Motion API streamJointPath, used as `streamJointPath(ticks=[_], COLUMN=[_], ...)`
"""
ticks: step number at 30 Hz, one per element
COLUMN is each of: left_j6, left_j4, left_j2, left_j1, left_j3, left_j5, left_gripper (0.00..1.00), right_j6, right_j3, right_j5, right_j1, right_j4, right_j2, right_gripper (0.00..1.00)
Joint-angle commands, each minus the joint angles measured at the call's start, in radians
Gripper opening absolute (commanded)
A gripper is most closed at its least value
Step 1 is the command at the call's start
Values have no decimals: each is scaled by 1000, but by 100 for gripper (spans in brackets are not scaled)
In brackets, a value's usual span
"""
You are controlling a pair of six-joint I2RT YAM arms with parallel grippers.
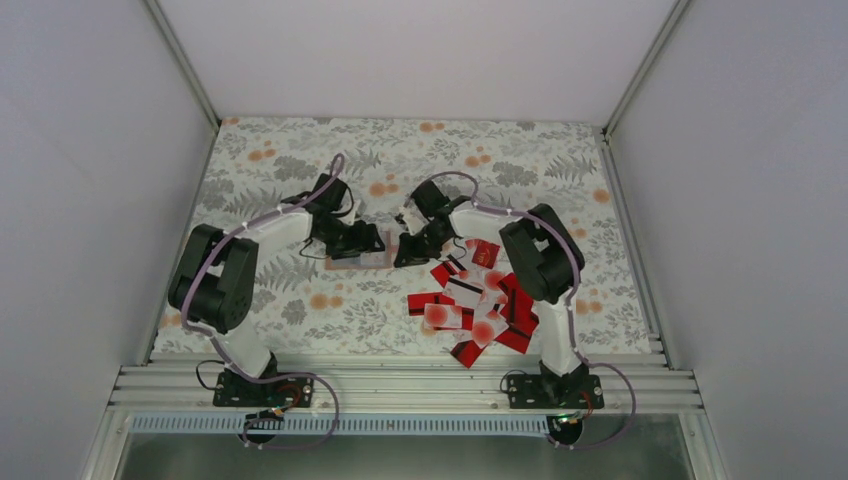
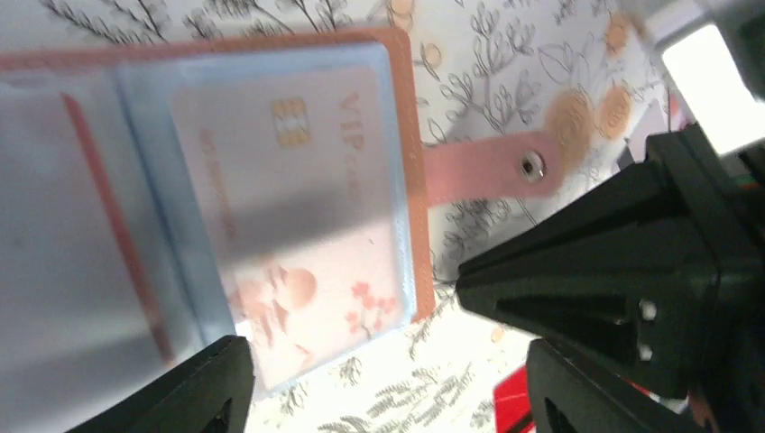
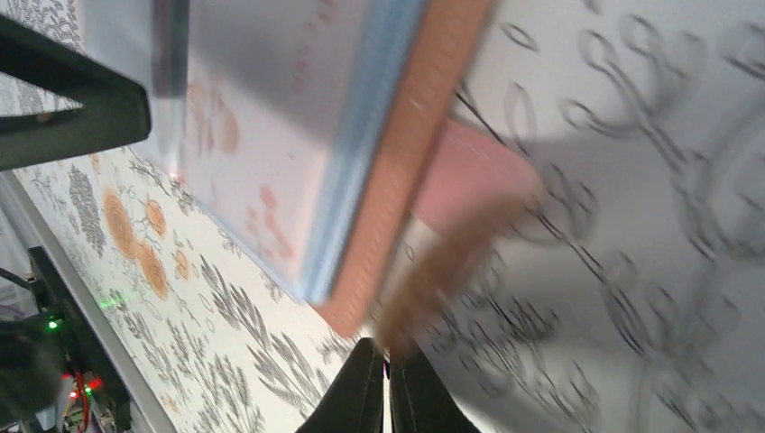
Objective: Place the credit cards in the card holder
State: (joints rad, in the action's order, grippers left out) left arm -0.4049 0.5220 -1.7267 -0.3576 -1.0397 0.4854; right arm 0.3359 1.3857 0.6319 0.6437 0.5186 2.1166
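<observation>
The tan card holder (image 1: 352, 263) lies open on the floral cloth between my two grippers. In the left wrist view its clear sleeves show, and a white card (image 2: 289, 207) with a gold chip and red blots sits inside one. Its strap (image 2: 487, 167) with a snap lies flat to the right. My left gripper (image 2: 388, 397) is open above the holder's near corner. My right gripper (image 3: 388, 383) is shut at the holder's corner (image 3: 361, 298). A blurred brownish strip (image 3: 451, 262) reaches its tips; I cannot tell if it is gripped. The loose credit cards (image 1: 480, 300) lie in a heap to the right.
White walls close in the table on the left, right and back. An aluminium rail (image 1: 400, 385) runs along the near edge by the arm bases. One red card (image 2: 510, 397) lies well to the right of my left gripper.
</observation>
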Motion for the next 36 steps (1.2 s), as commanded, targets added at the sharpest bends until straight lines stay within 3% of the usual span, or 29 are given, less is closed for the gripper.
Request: streamJointPath(ticks=[1,5,15,21,26,36], left_j6=[-98,-58,-91,-135,-109,24], left_j4=[-25,-2,164,315,362,253], left_j2=[59,64,229,305,346,317], left_j1=[-7,-7,-7,-8,-8,11], left_j3=[41,32,-75,-136,-138,-58], left_j5=[61,30,-200,-244,-295,-304], left_gripper=[79,99,100,99,94,63], right_j6=[-3,-3,-32,7,24,207], right_j3=[-61,-111,-79,-140,-129,-54], right_j5=[-64,-64,42,105,130,65], right_j1=[-22,-25,-35,-36,-36,-36], right_j4=[20,29,68,29,7,-107], right_j2=[-112,-206,-305,-380,-341,-231], right_gripper=[4,4,5,15,19,25])
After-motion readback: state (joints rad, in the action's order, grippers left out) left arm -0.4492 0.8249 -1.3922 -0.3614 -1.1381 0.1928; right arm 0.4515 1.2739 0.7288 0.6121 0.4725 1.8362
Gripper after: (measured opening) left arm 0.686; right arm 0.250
